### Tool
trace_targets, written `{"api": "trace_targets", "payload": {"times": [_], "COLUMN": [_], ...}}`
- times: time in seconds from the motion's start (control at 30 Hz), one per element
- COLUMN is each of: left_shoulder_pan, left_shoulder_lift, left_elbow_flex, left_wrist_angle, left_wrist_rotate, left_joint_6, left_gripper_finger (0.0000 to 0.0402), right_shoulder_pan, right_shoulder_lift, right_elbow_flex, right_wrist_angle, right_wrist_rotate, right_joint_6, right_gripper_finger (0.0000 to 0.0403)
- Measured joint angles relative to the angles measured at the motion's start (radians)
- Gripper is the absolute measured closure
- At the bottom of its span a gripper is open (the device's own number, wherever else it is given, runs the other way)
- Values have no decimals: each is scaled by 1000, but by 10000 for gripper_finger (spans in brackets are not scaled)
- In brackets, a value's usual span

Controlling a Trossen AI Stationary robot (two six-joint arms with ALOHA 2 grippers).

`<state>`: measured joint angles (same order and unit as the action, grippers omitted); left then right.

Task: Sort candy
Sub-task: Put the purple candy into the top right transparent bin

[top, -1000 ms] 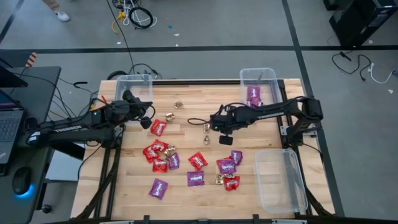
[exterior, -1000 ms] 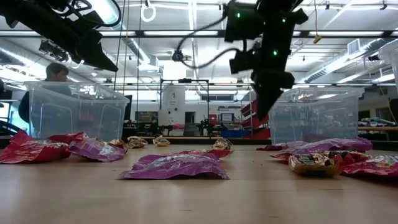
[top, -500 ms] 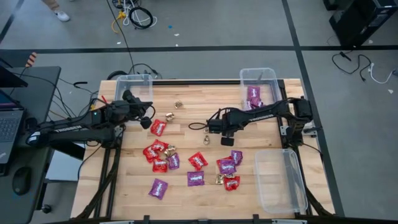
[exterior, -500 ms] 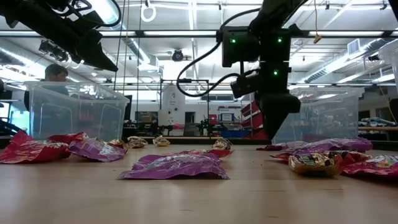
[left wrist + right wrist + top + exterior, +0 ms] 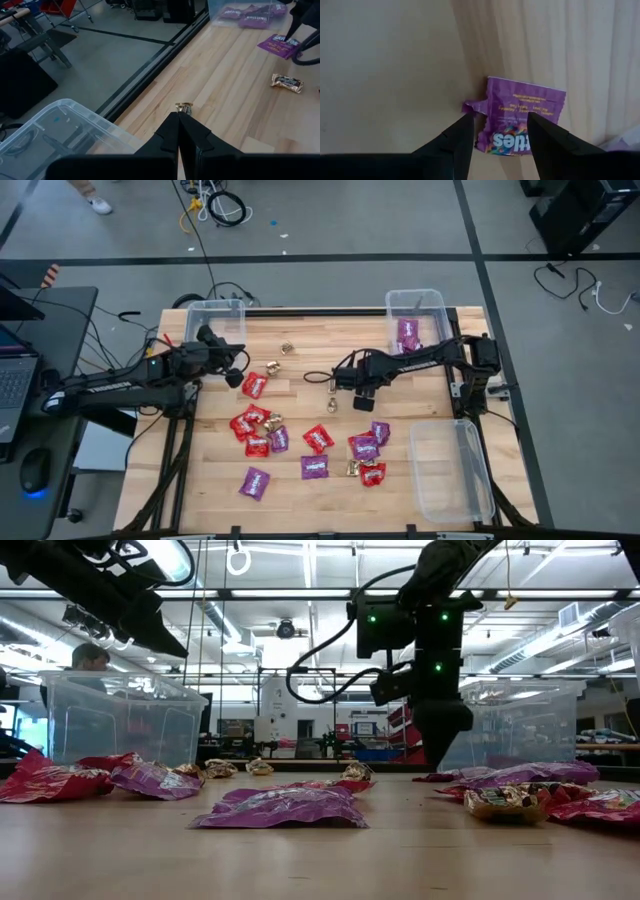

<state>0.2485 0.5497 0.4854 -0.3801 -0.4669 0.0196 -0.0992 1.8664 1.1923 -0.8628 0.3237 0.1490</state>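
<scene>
Candy lies scattered over the wooden table [image 5: 300,360]: red packets [image 5: 254,385], purple packets [image 5: 314,467] and small gold pieces [image 5: 287,348]. My right gripper [image 5: 360,392] is open and points down, low over the table [image 5: 440,762]. In the right wrist view its fingers [image 5: 497,132] stand on either side of one flat purple packet [image 5: 520,125], which lies on the wood [image 5: 279,46]; whether they touch it does not show. My left gripper [image 5: 237,372] is shut [image 5: 178,120] and hovers near the far left bin, beside a red packet.
A clear bin [image 5: 415,315] at the far right holds purple packets. Another clear bin [image 5: 215,315] stands at the far left, and a third [image 5: 450,470] along the right edge. A person [image 5: 90,655] sits beyond the table. Bare wood shows between the two grippers.
My right gripper has come down toward the table, from well above the candy to just over the purple packet. The candy has not moved.
</scene>
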Motion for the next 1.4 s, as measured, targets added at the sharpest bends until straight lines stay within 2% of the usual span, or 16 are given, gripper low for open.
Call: {"api": "trace_targets", "payload": {"times": [0.57,0.73,1.0,1.4], "left_shoulder_pan": [0,0,0,0], "left_shoulder_lift": [0,0,0,0], "left_elbow_flex": [0,0,0,0], "left_wrist_angle": [-8,-8,-8,-8], "left_wrist_rotate": [0,0,0,0], "left_joint_6": [3,3,3,3], "left_gripper_finger": [393,393,393,393], "right_shoulder_pan": [-15,-27,-44,-43], "right_shoulder_lift": [56,58,59,50], "right_elbow_flex": [2,2,1,2], "right_wrist_angle": [21,24,24,16], "right_wrist_rotate": [-40,-45,-47,-57], "right_joint_6": [-37,-40,-40,-18], "right_gripper_finger": [251,283,390,402]}}
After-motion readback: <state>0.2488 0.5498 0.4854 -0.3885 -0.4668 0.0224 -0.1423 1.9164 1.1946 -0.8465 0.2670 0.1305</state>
